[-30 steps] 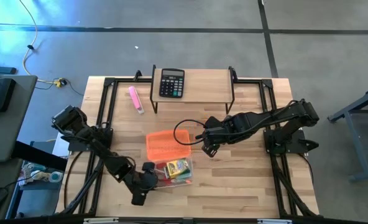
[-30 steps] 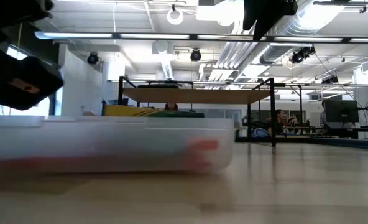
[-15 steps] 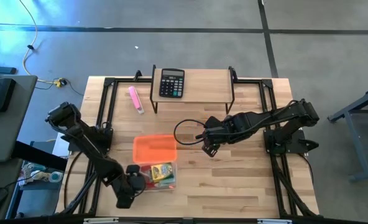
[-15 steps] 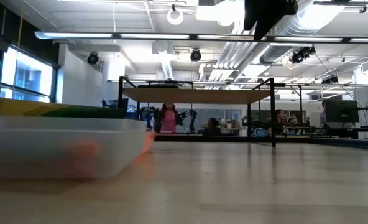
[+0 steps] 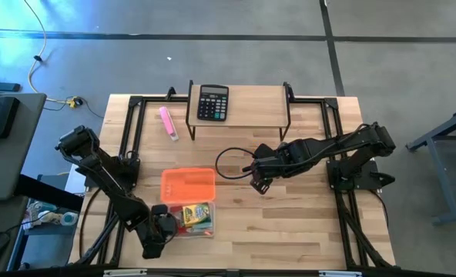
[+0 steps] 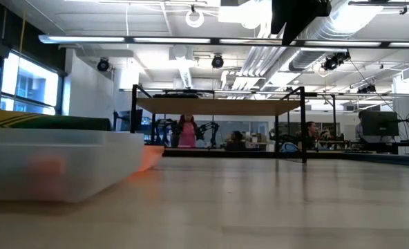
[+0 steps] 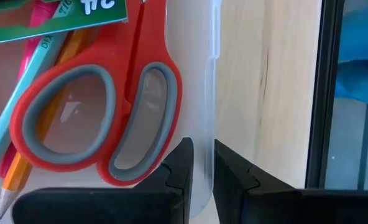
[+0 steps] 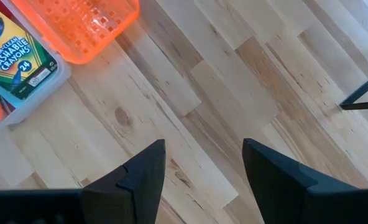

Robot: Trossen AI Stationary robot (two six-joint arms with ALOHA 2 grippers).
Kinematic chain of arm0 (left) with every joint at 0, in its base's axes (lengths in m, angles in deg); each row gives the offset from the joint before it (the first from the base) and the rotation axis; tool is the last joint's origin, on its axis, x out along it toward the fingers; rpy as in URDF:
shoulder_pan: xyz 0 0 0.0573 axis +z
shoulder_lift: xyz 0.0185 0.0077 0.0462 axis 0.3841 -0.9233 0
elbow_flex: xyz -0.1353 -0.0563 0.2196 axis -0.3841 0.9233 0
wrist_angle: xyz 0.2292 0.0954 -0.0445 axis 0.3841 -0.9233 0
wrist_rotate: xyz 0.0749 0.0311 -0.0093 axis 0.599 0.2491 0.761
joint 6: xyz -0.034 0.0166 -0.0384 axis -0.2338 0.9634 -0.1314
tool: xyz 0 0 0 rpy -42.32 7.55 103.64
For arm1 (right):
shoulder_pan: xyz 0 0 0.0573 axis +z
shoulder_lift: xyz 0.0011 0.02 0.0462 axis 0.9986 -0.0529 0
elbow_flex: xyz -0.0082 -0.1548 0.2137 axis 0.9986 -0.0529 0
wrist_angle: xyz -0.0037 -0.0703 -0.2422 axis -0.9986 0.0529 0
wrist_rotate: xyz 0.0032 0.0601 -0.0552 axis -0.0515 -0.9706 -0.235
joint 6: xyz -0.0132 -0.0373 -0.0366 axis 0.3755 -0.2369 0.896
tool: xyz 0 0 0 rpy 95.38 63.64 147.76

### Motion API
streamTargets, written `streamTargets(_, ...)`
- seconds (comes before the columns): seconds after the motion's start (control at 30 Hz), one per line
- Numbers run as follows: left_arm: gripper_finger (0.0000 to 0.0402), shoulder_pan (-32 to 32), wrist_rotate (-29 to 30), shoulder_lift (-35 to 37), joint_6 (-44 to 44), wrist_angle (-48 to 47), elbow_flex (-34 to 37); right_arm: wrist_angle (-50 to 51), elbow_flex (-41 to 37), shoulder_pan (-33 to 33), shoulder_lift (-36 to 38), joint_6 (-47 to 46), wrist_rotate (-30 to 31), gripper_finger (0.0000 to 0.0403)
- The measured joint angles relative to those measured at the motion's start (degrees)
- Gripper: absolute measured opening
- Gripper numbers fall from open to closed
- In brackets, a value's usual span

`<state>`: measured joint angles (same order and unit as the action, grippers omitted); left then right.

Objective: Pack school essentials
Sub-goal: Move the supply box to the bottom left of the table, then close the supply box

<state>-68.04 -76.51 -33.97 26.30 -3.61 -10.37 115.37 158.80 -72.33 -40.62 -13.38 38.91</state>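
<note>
A clear plastic rectangular bin (image 5: 191, 219) sits near the front-left of the light wooden counter (image 5: 290, 208), with an orange perforated plastic lid (image 5: 187, 185) lying against its far edge. Inside it lie a yellow-and-green box of washable crayons (image 5: 197, 215), red-handled scissors with grey-lined loops (image 7: 94, 115) and thin pink, light-blue and orange pencils (image 7: 13, 158), their upper lengths hidden under the crayon box. The left end effector (image 7: 198, 163) is clenched on the bin's thin clear wall. The right end effector (image 8: 202, 165) hovers released over bare wood mid-counter. In the low view the bin's contents are only a blurred reddish smear, save for the crayon box showing above the rim.
</note>
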Motion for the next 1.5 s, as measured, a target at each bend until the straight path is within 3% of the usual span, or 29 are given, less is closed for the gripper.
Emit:
streamTargets(0.3,0.0047,0.0,-1.4,0.0,-0.5,0.1,0.0,0.0,0.0,0.0,0.0,-0.5,0.5,0.0204)
streamTargets(0.73,0.0141,2.0,-10.6,-0.2,-0.6,-2.0,0.2,0.0,0.0,0.0,0.0,-1.5,3.0,0.0204)
streamTargets(1.1,0.0116,1.8,-9.8,1.4,2.0,-2.4,0.2,0.0,0.0,0.0,0.0,-1.9,3.0,0.0204)
streamTargets(1.5,0.0106,1.8,-6.7,10.7,-2.9,-10.4,0.1,-3.5,0.0,-0.3,0.0,-1.7,3.0,0.0204)
